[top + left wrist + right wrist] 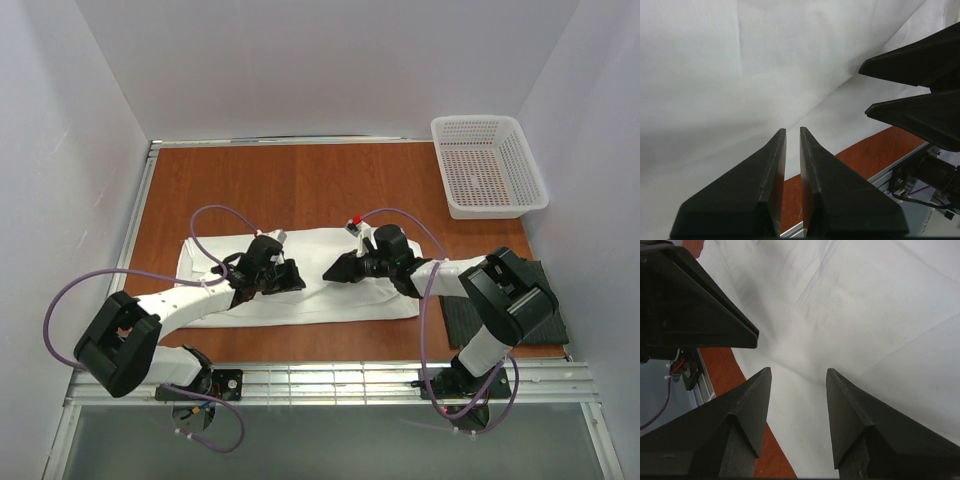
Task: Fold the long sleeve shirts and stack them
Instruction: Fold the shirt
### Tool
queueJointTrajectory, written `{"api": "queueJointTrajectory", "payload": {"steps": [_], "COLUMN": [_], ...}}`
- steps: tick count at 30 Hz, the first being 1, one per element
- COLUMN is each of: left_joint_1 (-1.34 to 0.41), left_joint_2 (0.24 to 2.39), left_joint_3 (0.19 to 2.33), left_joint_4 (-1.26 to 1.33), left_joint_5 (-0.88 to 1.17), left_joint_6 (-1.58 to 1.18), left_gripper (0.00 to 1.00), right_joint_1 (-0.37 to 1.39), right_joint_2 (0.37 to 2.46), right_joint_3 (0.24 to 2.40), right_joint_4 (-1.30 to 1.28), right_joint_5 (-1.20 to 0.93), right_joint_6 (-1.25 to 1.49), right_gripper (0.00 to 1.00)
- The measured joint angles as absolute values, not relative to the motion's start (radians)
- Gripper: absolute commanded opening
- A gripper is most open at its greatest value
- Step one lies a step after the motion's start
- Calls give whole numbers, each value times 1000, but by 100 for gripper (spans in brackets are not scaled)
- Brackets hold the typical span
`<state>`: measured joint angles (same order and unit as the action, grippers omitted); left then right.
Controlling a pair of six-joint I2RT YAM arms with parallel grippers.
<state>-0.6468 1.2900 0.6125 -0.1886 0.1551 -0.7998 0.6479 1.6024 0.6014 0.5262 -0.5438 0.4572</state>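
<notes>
A white long sleeve shirt (pixel 320 303) lies folded into a long band across the wooden table (pixel 300 180). Both grippers hover over its middle, tips pointed at each other. My left gripper (pixel 298 281) has its fingers drawn together to a thin slit (pixel 792 131) with nothing between them; white cloth (pixel 740 75) fills the view beyond. My right gripper (pixel 330 270) stands open (pixel 799 371) just above the cloth (pixel 865 315), holding nothing. Its fingers (pixel 910 65) show at the right of the left wrist view.
A white mesh basket (pixel 490 165) stands at the table's far right corner. A dark flat piece (pixel 548 305) lies under the right arm at the right edge; I cannot tell what it is. A metal rail (pixel 330 382) runs along the near edge.
</notes>
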Motion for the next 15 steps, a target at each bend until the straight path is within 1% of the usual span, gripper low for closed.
{"api": "queueJointTrajectory", "payload": {"steps": [4,8,15], "left_joint_1": [-682,-689,-689], "left_joint_2": [1351,1393,1400], "left_joint_3": [610,579,547], "left_joint_4": [-149,-131,-128], "left_joint_5": [170,170,150], "left_joint_6": [-817,-851,-905], "left_gripper": [8,6,6], "right_joint_1": [648,633,482], "right_joint_2": [1652,1679,1697], "right_joint_3": [601,599,561], "right_joint_4": [562,583,604], "right_joint_5": [-550,-550,-554], "right_joint_6": [471,468,442], "right_gripper": [39,39,39]}}
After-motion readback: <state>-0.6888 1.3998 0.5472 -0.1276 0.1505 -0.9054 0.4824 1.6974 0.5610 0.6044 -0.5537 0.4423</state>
